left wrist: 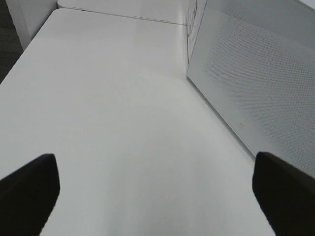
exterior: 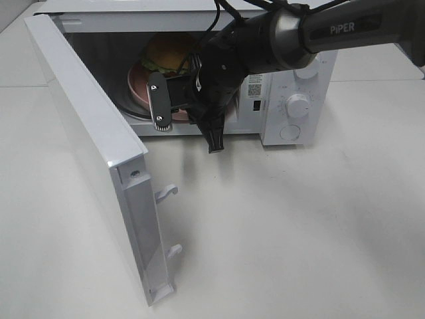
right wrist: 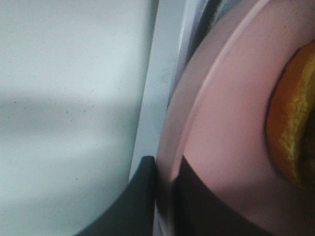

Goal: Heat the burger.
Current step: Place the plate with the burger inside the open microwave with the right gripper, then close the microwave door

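- Inside the microwave, whose door stands swung wide to the left, the burger sits on a pink plate.
- At the front of the oven opening, the right gripper is clamped on the near rim of the plate. One dark finger is on the outer side of the rim and the other presses on the plate's upper face.
- Beyond that grip, the burger lies deeper in the oven. The right wrist view shows its golden bun separated from the fingers by a band of bare pink plate, so the gripper touches only the plate and not the burger.
- Over the white table, well away from the burger, the left gripper has its jaws spread wide and holds nothing. Its two dark fingertips show at opposite edges of the left wrist view.
- Beside the left gripper rises a pale panel with a fine dotted mesh. It is probably the outer face of the open door, though the close view makes that hard to confirm.
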Motion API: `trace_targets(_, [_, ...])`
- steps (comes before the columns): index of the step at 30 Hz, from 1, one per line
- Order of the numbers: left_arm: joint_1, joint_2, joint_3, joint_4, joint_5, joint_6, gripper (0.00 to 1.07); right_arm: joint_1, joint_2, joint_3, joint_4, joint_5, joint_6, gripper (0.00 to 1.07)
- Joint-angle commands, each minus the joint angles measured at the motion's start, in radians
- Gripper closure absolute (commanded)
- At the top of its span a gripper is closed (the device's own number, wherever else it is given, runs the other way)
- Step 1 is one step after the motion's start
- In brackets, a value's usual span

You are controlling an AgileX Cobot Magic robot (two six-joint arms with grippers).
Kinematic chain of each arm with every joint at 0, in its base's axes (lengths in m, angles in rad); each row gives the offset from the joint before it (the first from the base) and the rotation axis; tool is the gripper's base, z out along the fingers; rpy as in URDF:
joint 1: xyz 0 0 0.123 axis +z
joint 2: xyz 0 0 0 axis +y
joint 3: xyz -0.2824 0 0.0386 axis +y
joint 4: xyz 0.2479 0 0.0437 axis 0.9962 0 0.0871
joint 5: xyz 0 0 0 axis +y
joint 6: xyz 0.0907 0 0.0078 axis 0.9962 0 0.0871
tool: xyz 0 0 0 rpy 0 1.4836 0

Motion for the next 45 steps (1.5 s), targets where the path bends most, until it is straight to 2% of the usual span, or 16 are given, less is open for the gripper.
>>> trace_targets(1, [-0.001, -0.017, 0.0, -0.005, -0.015, -0.003, 0.04, -0.009, -0.005, -0.033, -0.024, -0.037, 0.019, 1.05])
trace_targets(14, [-0.001, -0.018, 0.0, -0.004, -0.015, -0.003, 0.04, -0.007, 0.044, -0.099, -0.032, -0.035, 0.006, 1.0])
trace_targets(30, [-0.001, -0.018, 0.0, -0.004, -0.015, -0.003, 0.04, 0.006, 0.05, -0.099, -0.02, -0.033, 0.004, 0.95])
trace_targets(33, [-0.001, -0.018, 0.0, -0.004, -0.015, -0.003, 0.04, 0.006, 0.05, -0.099, -0.02, -0.03, 0.004, 0.91])
trace_targets(35, [-0.001, -0.018, 0.0, -0.004, -0.015, -0.003, 0.04, 0.015, 0.05, -0.099, -0.016, -0.029, 0.012, 0.83])
trace_targets(36, [-0.001, -0.018, 0.0, -0.004, -0.015, -0.003, 0.04, 0.015, 0.05, -0.099, -0.016, -0.029, 0.012, 0.83])
trace_targets(40, [-0.001, -0.018, 0.0, -0.004, -0.015, -0.003, 0.04, 0.018, 0.05, -0.099, -0.014, -0.028, 0.018, 0.7])
trace_targets(45, [-0.001, -0.018, 0.0, -0.004, -0.015, -0.003, 0.04, 0.018, 0.05, -0.098, -0.012, -0.02, 0.032, 0.66])
